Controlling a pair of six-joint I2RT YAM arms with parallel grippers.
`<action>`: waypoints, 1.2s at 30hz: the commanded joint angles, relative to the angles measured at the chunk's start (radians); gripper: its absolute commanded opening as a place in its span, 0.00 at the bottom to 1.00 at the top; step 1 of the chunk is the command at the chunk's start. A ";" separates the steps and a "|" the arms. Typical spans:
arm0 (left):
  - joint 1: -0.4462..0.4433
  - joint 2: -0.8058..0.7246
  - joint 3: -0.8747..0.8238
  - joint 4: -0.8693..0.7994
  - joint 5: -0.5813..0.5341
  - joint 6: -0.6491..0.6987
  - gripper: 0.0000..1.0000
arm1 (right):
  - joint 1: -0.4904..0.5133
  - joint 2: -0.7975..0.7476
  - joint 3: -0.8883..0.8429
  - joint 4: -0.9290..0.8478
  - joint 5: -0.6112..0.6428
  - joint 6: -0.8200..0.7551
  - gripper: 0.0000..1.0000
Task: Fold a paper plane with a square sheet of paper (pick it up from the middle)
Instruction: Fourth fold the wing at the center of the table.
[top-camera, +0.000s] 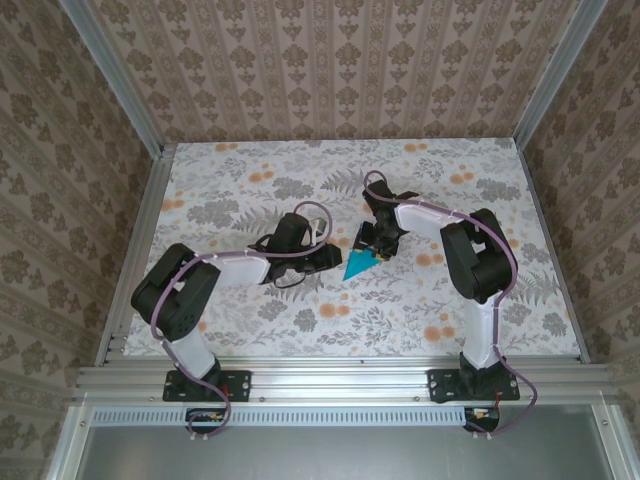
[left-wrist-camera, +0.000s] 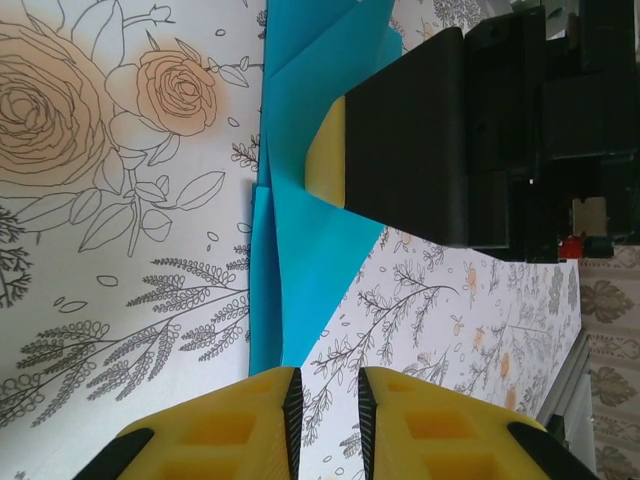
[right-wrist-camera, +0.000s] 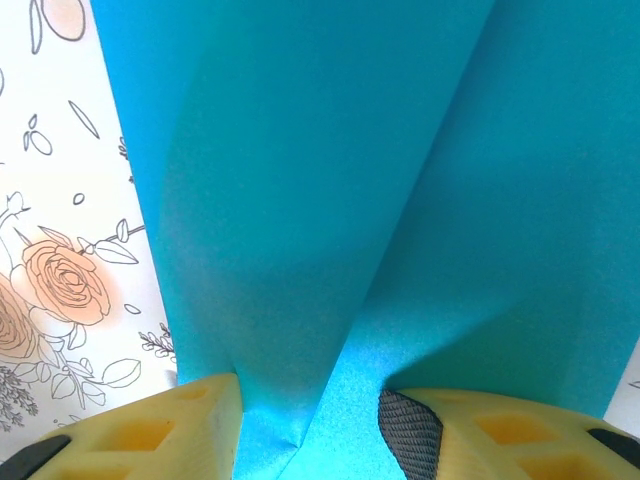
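Top view: teal sheet of paper (top-camera: 360, 266) is seen mid-table, already creased to a pointed wedge, tip aimed toward the near-left. It's lying on the floral table (top-camera: 250, 320), just beside both claws. The L arm is bent in from the left, and the left claw (top-camera: 325, 258) is parked just left of the paper's tip. The R arm is reaching in from the right, and the right claw (top-camera: 378, 243) is set over the wide end of the sheet.

L wrist cam: the left claw (left-wrist-camera: 328, 385) is seen narrow. The yellow fingers are nearly together w/ only a thin slit, and table print is visible through it, so nothing is held. The paper (left-wrist-camera: 300, 250) is stretched out ahead of it, and its near corner ends just beside the left-hand finger. Further along, a yellow pad (left-wrist-camera: 325, 150) of the right claw is planted on the sheet's top face.

R wrist cam: the right claw (right-wrist-camera: 310, 410) is seen approx half spread. The paper (right-wrist-camera: 330, 200) is pictured close up, w/ a crease line running down into the gap. Both fingers are touched by the folds: the yellow one (right-wrist-camera: 180, 430) on one side, the dark-padded one (right-wrist-camera: 410, 430) on the other. Whether the sheet is actually being squeezed or just straddled can't be told.
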 joint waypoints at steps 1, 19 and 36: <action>-0.010 0.030 0.013 0.042 0.016 -0.026 0.25 | -0.008 0.216 -0.105 -0.073 0.208 -0.010 0.50; -0.047 0.150 0.084 0.133 0.076 -0.060 0.24 | -0.009 0.236 -0.094 -0.086 0.222 -0.004 0.50; -0.060 0.217 0.127 0.013 0.012 0.005 0.21 | -0.008 0.236 -0.094 -0.082 0.221 0.002 0.49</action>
